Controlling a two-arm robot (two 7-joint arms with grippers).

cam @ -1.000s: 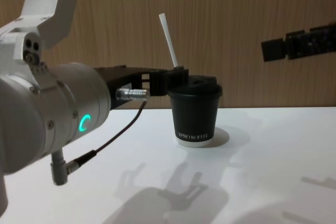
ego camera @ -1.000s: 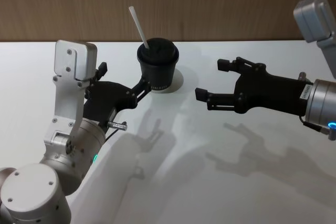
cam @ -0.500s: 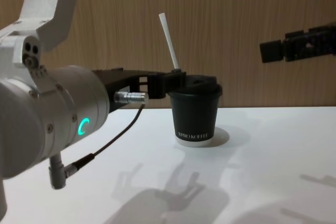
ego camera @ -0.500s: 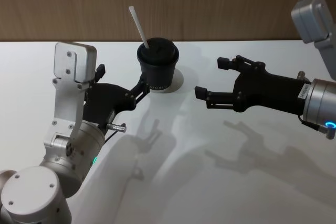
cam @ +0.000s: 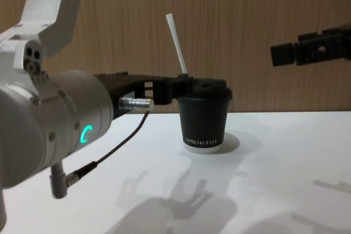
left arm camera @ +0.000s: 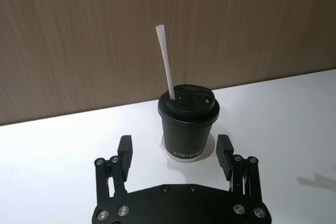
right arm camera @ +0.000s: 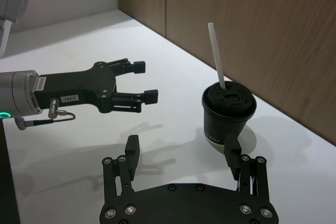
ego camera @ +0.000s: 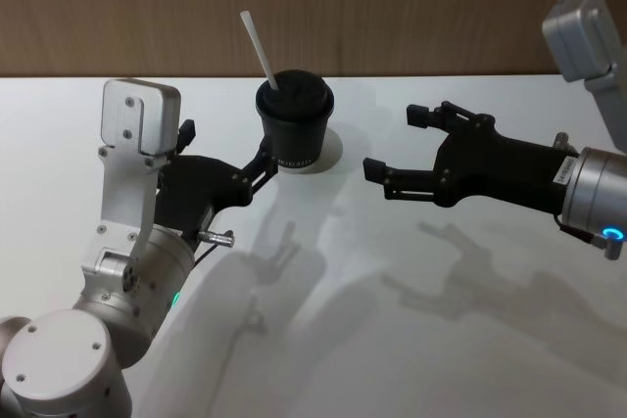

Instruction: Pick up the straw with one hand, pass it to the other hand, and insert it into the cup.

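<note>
the straw [ego camera: 261, 50] stands in the cup [ego camera: 295, 122], its lower end through an opening at the left edge of the black lid and its long axis near upright, the free upper end leaning toward the left and the far wall. the cup sits upright on the white table [ego camera: 392, 340], at the far middle, close to the wooden wall [ego camera: 411, 7]. the left gripper [ego camera: 263, 165] is the nearer tool: it lies low and just to the near left of the cup, pointing at it, with the cup straight ahead of the fingers [left arm camera: 125, 150] in the left wrist view. its two fingers are spread wide, one either side of the line to the cup, and they pinch nothing; no finger touches cup or straw. the right gripper [ego camera: 400, 154] hangs above the table to the right of the cup, well apart from it, prongs aimed left toward the cup and likewise spread and empty. judgement: the insertion appears done as things lie, with neither tool bearing on the straw. the relation that governs any coming move is that the cup lies directly on the left gripper's forward axis and between its spread fingers' lines, while the straw leans to that same left side. a clean withdrawal would therefore run straight back along that axis toward the near left. any sideways sweep or rise risks clipping the leaning tube or nudging the light cup. the right gripper has open table between it and the cup.
</note>
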